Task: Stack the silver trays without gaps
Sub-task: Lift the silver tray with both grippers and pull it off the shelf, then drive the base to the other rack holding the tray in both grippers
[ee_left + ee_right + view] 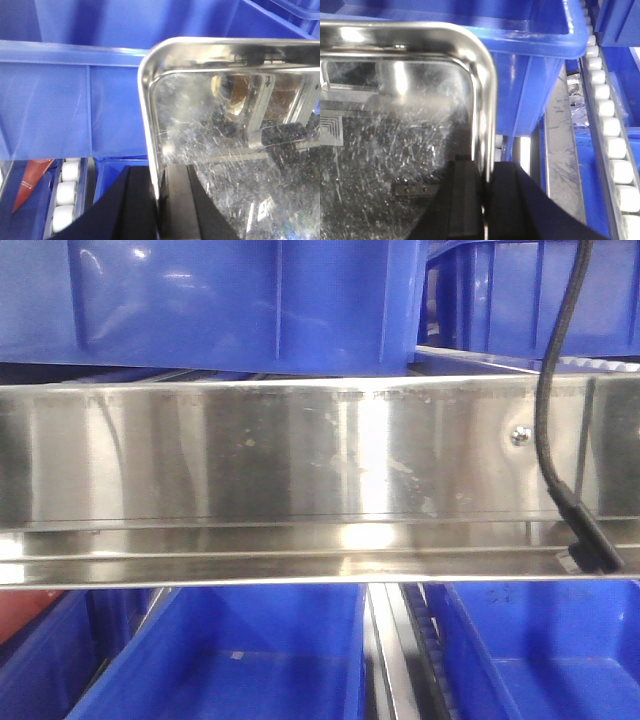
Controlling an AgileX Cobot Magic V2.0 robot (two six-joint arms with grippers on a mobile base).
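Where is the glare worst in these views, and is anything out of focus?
Front view: a bright vertical glare band on the long polished steel rail, picture mostly sharp. Left wrist view: the shallow silver steel tray sparkles across its scratched floor; the dark left gripper is blurred. Right wrist view: hot highlights along the tray's rim; the right gripper is likewise blurred.

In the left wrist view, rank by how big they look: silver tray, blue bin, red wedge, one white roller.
Largest, too alike to split: silver tray (nearer the camera) and blue bin.
Then red wedge.
Smallest: white roller.
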